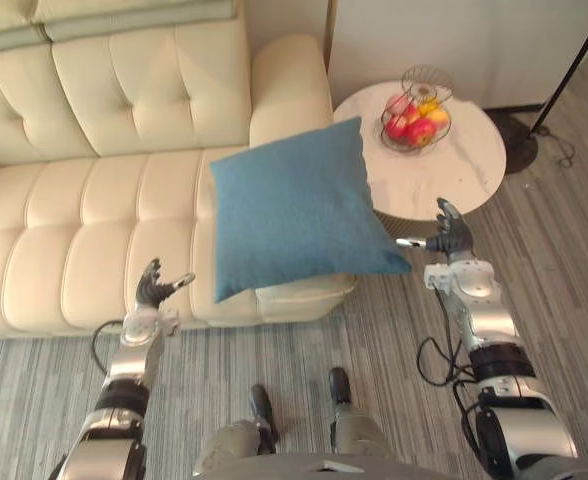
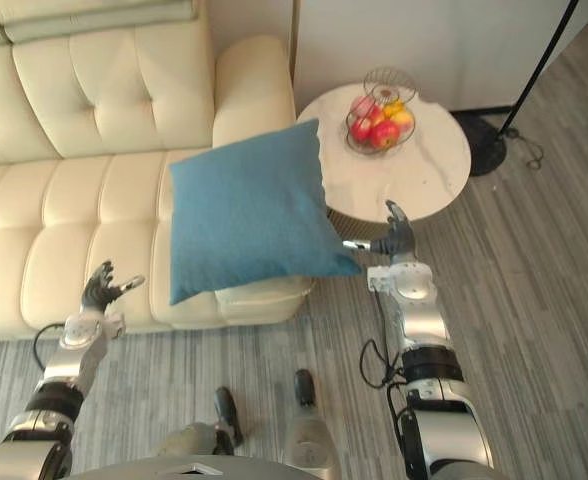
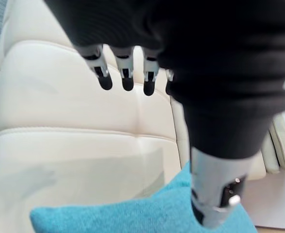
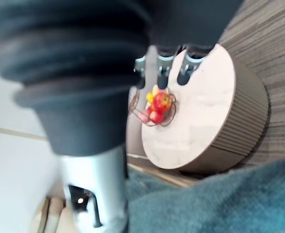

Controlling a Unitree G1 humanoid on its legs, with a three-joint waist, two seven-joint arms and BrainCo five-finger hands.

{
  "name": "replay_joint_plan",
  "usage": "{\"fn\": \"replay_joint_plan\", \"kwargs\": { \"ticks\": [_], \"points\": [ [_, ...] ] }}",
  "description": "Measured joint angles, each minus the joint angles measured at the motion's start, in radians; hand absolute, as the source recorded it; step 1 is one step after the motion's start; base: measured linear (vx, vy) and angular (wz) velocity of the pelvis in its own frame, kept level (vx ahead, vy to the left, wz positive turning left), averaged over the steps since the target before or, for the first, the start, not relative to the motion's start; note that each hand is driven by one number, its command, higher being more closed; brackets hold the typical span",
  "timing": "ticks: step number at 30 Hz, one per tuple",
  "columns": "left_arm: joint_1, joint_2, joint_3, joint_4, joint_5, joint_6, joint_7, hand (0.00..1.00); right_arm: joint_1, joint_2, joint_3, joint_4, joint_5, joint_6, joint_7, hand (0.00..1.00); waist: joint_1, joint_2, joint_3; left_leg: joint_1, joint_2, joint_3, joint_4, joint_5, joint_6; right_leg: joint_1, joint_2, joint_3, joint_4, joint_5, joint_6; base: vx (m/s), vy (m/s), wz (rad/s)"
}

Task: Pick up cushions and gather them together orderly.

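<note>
The left hand (image 1: 154, 290) and right hand (image 1: 452, 236) are spread, empty; the cushion (image 1: 294, 205) lies between them. It should be clasped evenly from both sides.

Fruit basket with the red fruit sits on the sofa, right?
Not quite. The fruit basket with the red fruit sits on the round table beside the sofa, not on the sofa. The left eye view shows it.
</note>
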State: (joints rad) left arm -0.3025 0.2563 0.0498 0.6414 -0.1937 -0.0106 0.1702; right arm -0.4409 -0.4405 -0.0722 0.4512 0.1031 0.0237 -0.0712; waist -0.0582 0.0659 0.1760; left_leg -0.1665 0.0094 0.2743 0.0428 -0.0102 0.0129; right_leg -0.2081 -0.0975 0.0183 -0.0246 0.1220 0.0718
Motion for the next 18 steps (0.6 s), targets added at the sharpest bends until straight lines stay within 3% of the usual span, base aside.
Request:
{"fn": "replay_joint_plan", "kwargs": {
  "ticks": [5, 7, 14, 15, 18],
  "points": [
    [-0.145, -0.001, -0.084, 0.061, 0.0, 0.0, 0.019, 0.0, -0.144, 0.005, 0.103, 0.012, 0.028, 0.001, -0.006, 0.0, -0.007, 0.002, 0.052, -0.037, -0.01, -0.001, -0.042, 0.058, 0.007, -0.049, -0.002, 0.009, -0.013, 0.038, -0.004, -0.14, -0.017, 0.01],
    [-0.201, -0.001, -0.112, 0.088, 0.0, 0.001, 0.032, 0.0, -0.22, 0.039, 0.145, 0.054, 0.028, 0.002, -0.006, 0.0, -0.01, 0.002, 0.067, -0.047, -0.017, 0.001, -0.09, 0.1, 0.008, -0.078, -0.002, 0.02, -0.023, 0.052, -0.005, -0.13, -0.026, -0.02],
    [-0.332, -0.005, -0.172, 0.154, -0.001, 0.002, 0.067, 0.0, -0.354, 0.1, 0.236, 0.125, 0.06, 0.005, -0.043, 0.0, -0.011, 0.001, 0.132, -0.086, -0.016, 0.007, -0.12, 0.157, 0.007, -0.133, 0.004, 0.027, -0.026, 0.086, -0.01, -0.05, -0.012, -0.01],
    [-0.345, -0.008, -0.176, 0.162, -0.001, 0.005, 0.068, 1.0, -0.367, 0.103, 0.242, 0.134, 0.06, 0.007, -0.046, 1.0, -0.011, 0.001, 0.135, -0.095, -0.016, 0.009, -0.12, 0.16, 0.008, -0.142, 0.003, 0.028, -0.025, 0.09, -0.01, -0.03, -0.001, -0.03],
    [-0.412, -0.014, -0.199, 0.195, -0.002, 0.01, 0.087, 1.0, -0.427, 0.119, 0.285, 0.155, 0.06, 0.011, -0.05, 1.0, -0.012, -0.001, 0.154, -0.128, -0.015, 0.017, -0.121, 0.171, 0.004, -0.178, 0.004, 0.032, -0.025, 0.107, -0.011, -0.02, -0.003, -0.02]
  ]
}}
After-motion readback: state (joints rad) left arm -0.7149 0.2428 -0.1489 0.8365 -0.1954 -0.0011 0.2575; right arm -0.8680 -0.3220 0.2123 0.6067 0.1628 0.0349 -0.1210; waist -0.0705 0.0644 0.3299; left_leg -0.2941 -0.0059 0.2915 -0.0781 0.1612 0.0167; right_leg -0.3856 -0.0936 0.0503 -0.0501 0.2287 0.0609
